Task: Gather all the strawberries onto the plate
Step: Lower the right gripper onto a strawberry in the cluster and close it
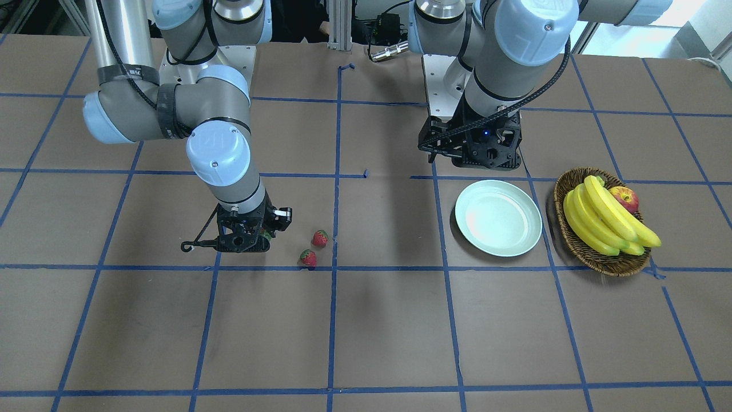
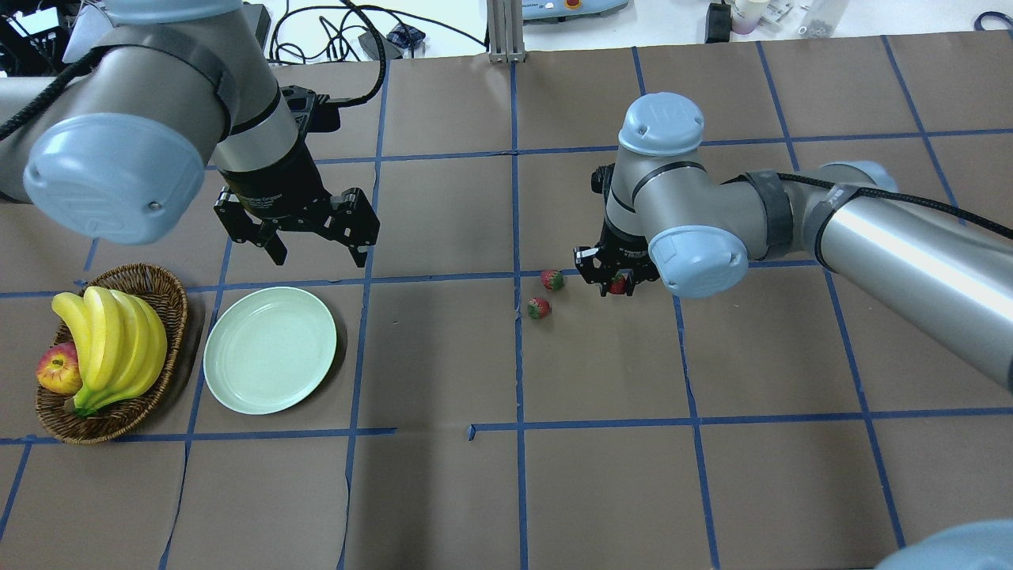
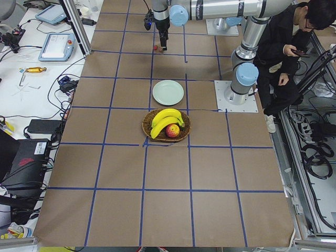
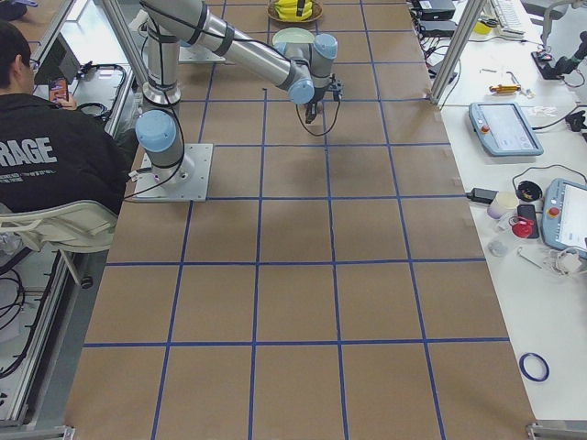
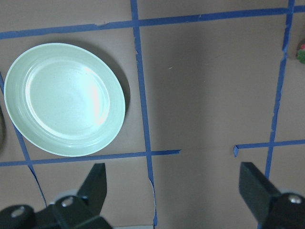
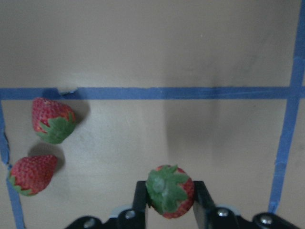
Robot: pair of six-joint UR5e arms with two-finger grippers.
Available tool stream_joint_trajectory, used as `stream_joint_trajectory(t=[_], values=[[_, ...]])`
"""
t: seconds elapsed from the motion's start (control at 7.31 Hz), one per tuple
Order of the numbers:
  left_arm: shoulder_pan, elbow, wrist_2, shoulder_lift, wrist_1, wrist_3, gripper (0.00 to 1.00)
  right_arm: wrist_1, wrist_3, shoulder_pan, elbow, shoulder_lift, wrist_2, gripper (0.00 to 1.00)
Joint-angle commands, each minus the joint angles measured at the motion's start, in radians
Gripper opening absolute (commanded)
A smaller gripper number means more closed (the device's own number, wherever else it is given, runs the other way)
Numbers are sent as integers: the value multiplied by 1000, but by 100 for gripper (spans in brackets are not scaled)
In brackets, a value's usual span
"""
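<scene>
My right gripper [image 6: 170, 200] is shut on a strawberry [image 6: 169, 191], green cap up, low over the table at centre right in the overhead view [image 2: 616, 283]. Two more strawberries [image 6: 52, 120] [image 6: 32, 174] lie on the brown table just beside it, also seen overhead [image 2: 552, 279] [image 2: 539, 308]. The pale mint-green plate [image 2: 270, 350] sits bare at the left. My left gripper [image 2: 316, 257] hangs open and empty above the plate's far side; its wrist view shows the plate [image 5: 64, 99] to the left of its spread fingers.
A brown wicker basket [image 2: 162, 294] with bananas [image 2: 111, 340] and a red-yellow apple [image 2: 59, 370] stands just left of the plate. Blue tape lines grid the brown table. A seated person shows in the side views.
</scene>
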Motion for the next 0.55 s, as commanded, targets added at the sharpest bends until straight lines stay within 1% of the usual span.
stream_joint_trajectory(t=[0.0, 0.27, 0.41], values=[[5, 2, 8, 10, 0, 6, 100, 22, 76, 67, -70, -24, 10, 0], [16, 8, 11, 16, 0, 6, 100, 22, 165, 166, -145, -12, 12, 0], [16, 9, 10, 16, 0, 6, 100, 18, 189, 200, -152, 3, 53, 0]])
